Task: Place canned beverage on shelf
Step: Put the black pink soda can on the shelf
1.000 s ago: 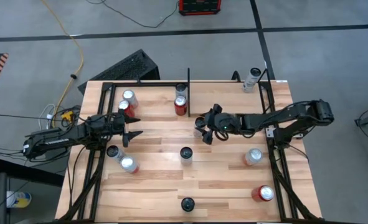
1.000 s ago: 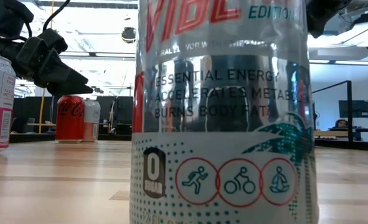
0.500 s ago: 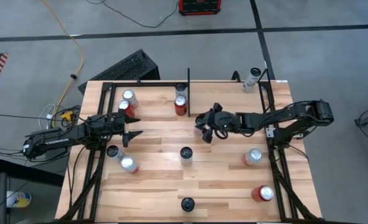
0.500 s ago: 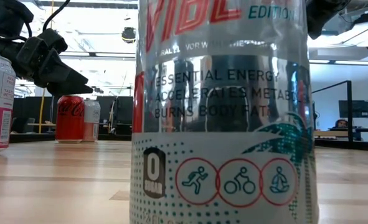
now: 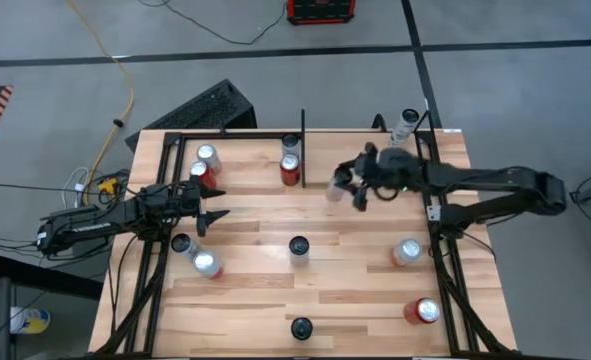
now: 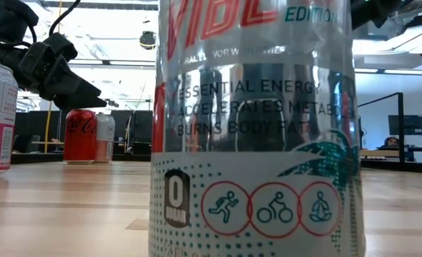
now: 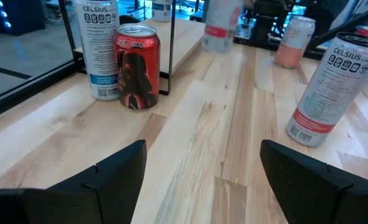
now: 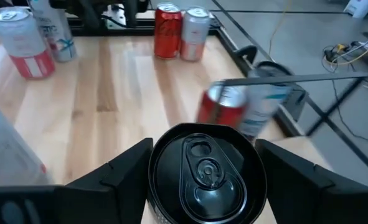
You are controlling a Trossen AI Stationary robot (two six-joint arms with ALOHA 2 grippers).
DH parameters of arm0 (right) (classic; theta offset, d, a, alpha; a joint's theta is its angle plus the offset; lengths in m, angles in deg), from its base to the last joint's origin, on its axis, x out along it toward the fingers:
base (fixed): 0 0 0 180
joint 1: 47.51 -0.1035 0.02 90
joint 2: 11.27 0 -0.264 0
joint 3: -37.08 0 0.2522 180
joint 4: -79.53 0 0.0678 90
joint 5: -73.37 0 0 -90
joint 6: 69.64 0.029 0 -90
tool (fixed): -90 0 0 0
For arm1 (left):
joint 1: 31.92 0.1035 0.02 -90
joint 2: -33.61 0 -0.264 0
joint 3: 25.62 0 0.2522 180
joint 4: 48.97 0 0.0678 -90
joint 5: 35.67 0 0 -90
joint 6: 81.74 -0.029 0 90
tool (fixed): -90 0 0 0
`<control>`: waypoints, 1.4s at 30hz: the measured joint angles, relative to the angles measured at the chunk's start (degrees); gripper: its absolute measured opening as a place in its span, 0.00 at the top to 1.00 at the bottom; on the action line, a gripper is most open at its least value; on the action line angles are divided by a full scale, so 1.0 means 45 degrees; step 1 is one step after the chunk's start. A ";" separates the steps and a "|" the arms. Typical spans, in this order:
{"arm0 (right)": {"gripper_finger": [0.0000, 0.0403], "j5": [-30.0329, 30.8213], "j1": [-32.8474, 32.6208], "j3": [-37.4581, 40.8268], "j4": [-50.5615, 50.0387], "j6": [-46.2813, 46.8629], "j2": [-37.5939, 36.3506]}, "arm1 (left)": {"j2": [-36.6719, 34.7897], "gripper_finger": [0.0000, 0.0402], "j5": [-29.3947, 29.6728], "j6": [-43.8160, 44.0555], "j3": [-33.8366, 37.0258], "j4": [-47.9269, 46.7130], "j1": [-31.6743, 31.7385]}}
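Observation:
My right gripper (image 5: 343, 187) is over the far middle of the wooden shelf (image 5: 255, 215) and is shut on a black-topped beverage can (image 8: 207, 165). That can shows blurred in the high view (image 5: 335, 186). It is just right of the short black divider bar (image 5: 302, 130). A red can (image 5: 290, 170) and a pale can (image 5: 291, 143) stand on their bases left of that bar. My left gripper (image 5: 213, 213) waits open at the left side, with nothing between its fingers (image 7: 109, 180). My right gripper pinches the can's side wall just below its rim (image 8: 154, 177) between its two fingers, one on each side. The fingers come from the table's right side, nearly level and slanting a little down. The can stands upright in the hold, top up, raised off the planks.
Several other cans stand about: two at the far left (image 5: 204, 163), two at the near left (image 5: 195, 254), one in the middle (image 5: 299, 246), one at the near edge (image 5: 302, 327) that fills the low view (image 6: 253, 128), and two at the right (image 5: 407, 250). A tall can stands at the far right corner.
My right gripper has carried the can up and toward the table's far right, away from the divider bar. The can has stayed upright.

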 joint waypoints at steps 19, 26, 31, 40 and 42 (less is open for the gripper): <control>0.31 -0.3212 0.6214 -0.0016 -0.2581 -0.1964 -0.0820 | 0.0000 0.25 -0.0004 0.0000 0.0000 0.0000 0.0000; 0.30 -0.3223 0.6545 -0.0048 -0.2308 -0.2036 -0.0322 | 0.0000 0.25 0.0000 0.0000 0.0000 0.0000 -0.0004; 0.18 -0.3213 0.6540 -0.0066 -0.2353 -0.2068 -0.0118 | 0.0000 0.25 0.0000 0.0000 0.0000 0.0000 -0.0003; 0.12 -0.3202 0.6535 -0.0027 -0.2280 -0.1976 -0.0609 | 0.0000 0.25 0.0000 -0.0003 0.0005 0.0000 -0.0001; 0.13 -0.3197 0.6535 -0.0027 -0.2063 -0.1976 -0.0909 | 0.0000 0.25 0.0000 0.0000 0.0005 0.0000 0.0000</control>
